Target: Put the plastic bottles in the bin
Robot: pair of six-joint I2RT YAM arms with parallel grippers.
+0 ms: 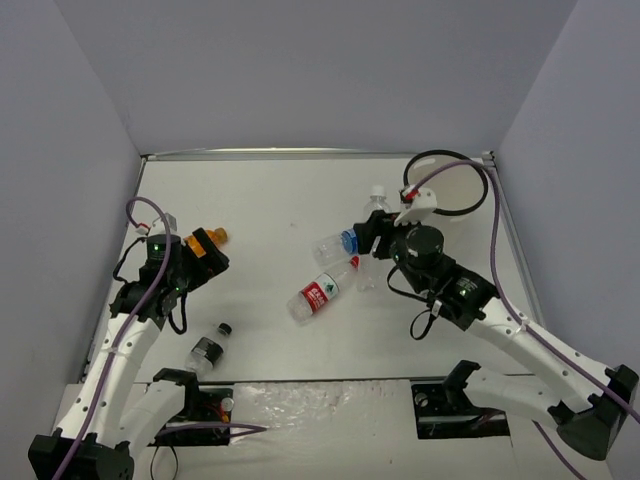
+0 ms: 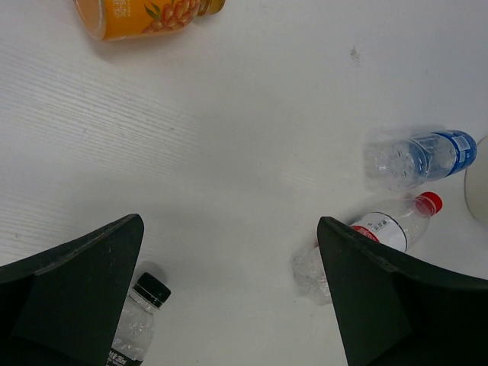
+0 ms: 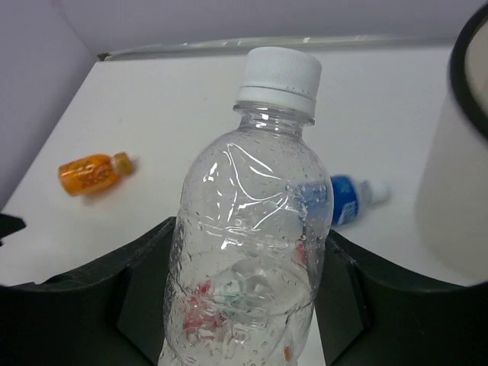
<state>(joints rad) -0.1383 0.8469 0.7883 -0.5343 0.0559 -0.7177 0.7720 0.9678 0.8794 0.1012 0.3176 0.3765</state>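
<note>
My right gripper (image 1: 372, 235) (image 3: 248, 259) is shut on the plain clear bottle (image 1: 376, 207) (image 3: 252, 206), holding it upright by its body next to the white bin (image 1: 450, 188) (image 3: 457, 160). The blue-labelled bottle (image 1: 336, 246) (image 3: 345, 200) and the red-capped bottle (image 1: 321, 292) (image 2: 396, 227) lie mid-table. My left gripper (image 1: 200, 262) (image 2: 229, 297) is open and empty above the table. The orange bottle (image 1: 206, 243) (image 2: 145, 15) lies just beyond it. The black-capped bottle (image 1: 208, 349) (image 2: 137, 320) lies near the front edge.
Grey walls close the table on the left, back and right. The bin's side shows at the right edge of the left wrist view (image 2: 479, 187). Cables loop over the bin from the right arm (image 1: 480, 190).
</note>
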